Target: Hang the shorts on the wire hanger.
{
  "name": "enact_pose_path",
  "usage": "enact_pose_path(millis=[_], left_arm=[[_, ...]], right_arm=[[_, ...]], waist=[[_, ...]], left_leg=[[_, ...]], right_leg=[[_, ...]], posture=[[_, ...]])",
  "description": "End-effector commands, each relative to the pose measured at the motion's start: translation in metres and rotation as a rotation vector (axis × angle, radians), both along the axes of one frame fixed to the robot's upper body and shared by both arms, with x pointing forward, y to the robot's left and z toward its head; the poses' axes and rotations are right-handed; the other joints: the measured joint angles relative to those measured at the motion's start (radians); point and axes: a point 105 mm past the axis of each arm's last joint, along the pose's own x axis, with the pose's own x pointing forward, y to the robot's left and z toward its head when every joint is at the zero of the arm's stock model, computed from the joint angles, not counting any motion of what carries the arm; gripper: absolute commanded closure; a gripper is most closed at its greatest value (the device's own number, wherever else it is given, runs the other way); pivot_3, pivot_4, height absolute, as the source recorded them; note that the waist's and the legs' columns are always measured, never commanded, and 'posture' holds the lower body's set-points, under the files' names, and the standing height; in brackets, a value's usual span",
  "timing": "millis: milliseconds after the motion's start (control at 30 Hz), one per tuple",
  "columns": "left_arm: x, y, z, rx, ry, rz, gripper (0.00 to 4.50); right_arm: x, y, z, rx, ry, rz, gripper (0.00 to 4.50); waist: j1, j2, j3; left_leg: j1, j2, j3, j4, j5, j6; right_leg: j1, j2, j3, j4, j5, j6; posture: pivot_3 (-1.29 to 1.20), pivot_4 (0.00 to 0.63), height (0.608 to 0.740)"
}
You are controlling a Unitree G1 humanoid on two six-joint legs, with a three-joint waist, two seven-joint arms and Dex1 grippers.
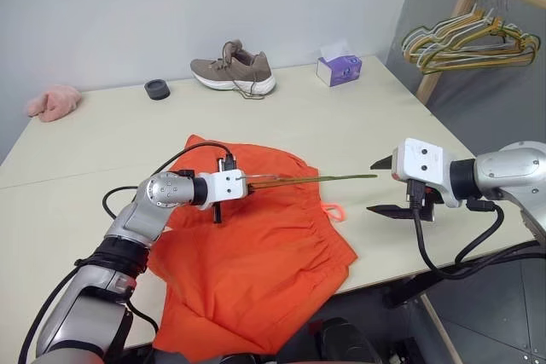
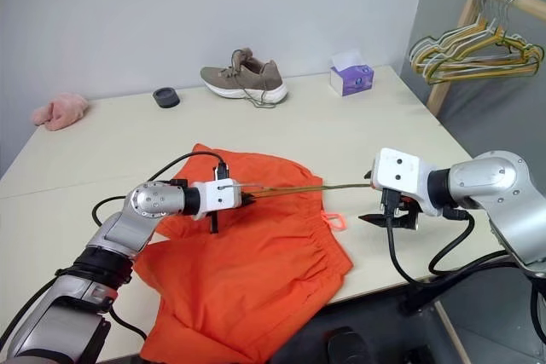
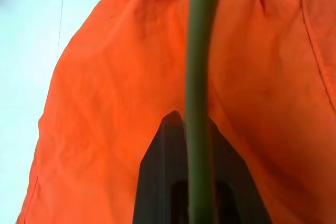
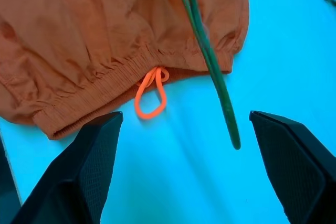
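Note:
The orange shorts lie spread on the pale table, with the waistband and a neon loop toward the right. My left gripper hangs over the shorts, shut on the thin olive wire hanger. The hanger sticks out level to the right above the fabric. My right gripper stands open above the table's right side. Its fingers are spread wide. The hanger's far end lies ahead of the gap and touches neither finger.
At the back of the table sit a brown shoe, a purple tissue box, a small black ring and a pink fluffy cloth. A bunch of hangers hangs on a wooden rack at the far right.

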Motion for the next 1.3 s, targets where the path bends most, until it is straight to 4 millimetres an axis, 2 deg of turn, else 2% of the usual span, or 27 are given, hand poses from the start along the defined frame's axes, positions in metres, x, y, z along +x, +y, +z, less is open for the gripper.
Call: enact_pose_path(millis=[33,167,400,500,800,1067,1167,1300], left_arm=[[0.000,-0.001,0.019,-0.042,-0.040,0.012,4.50],[-0.003,-0.003,0.017,-0.008,-0.044,0.005,4.50],[-0.007,-0.002,0.016,0.010,-0.034,0.014,4.50],[-0.008,-0.001,0.016,0.024,-0.035,0.019,4.50],[-0.009,0.003,0.015,0.054,-0.052,0.041,4.50],[-0.008,-0.002,0.017,0.030,-0.071,0.042,4.50],[-0.012,-0.006,0.021,-0.055,-0.020,0.046,4.50],[-0.012,-0.007,0.027,-0.125,0.007,0.072,3.53]], right_arm=[[0.005,0.007,0.005,-0.002,-0.052,0.014,0.38],[0.030,0.017,-0.015,-0.111,-0.122,0.037,0.38],[0.051,0.026,-0.033,-0.207,-0.126,0.104,0.38],[0.055,0.028,-0.034,-0.227,-0.132,0.123,1.28],[0.053,0.036,-0.030,-0.197,-0.133,0.139,4.47],[0.054,0.037,-0.032,-0.199,-0.130,0.136,4.47],[0.053,0.035,-0.033,-0.203,-0.128,0.136,4.47],[0.055,0.034,-0.033,-0.196,-0.134,0.123,4.50]], waist=[[0.000,0.000,0.000],[-0.003,0.000,0.000],[-0.002,0.000,0.000],[-0.002,0.000,0.000],[0.000,0.000,0.000],[0.000,0.000,0.000],[0.000,0.000,0.000],[0.000,0.000,0.000]], left_leg=[[0.000,0.000,0.000,0.000,0.000,0.000],[0.001,0.000,0.001,0.000,0.000,0.000],[0.000,0.000,0.000,0.000,0.000,0.000],[0.000,0.000,0.000,0.000,0.000,0.000],[0.000,0.000,-0.001,0.002,0.000,0.000],[0.000,0.000,-0.001,0.003,0.000,0.000],[0.000,0.000,-0.001,0.004,0.000,0.000],[-0.001,0.000,-0.002,0.009,0.000,0.000]], right_leg=[[0.000,0.000,0.000,0.000,0.000,0.000],[0.000,0.000,0.001,0.000,0.000,0.000],[0.000,0.000,0.000,0.000,0.000,0.000],[0.000,-0.001,0.001,0.000,0.000,0.000],[0.000,-0.001,0.000,0.001,0.000,0.000],[0.000,-0.001,0.000,0.002,0.000,0.000],[0.000,-0.001,0.000,0.003,0.000,0.000],[0.000,-0.001,0.000,0.007,0.000,0.000]], posture=[[-0.24,0.068,0.740],[-0.24,0.065,0.740],[-0.22,0.058,0.740],[-0.22,0.055,0.740],[-0.21,0.050,0.740],[-0.21,0.045,0.740],[-0.21,0.044,0.740],[-0.22,0.040,0.740]])
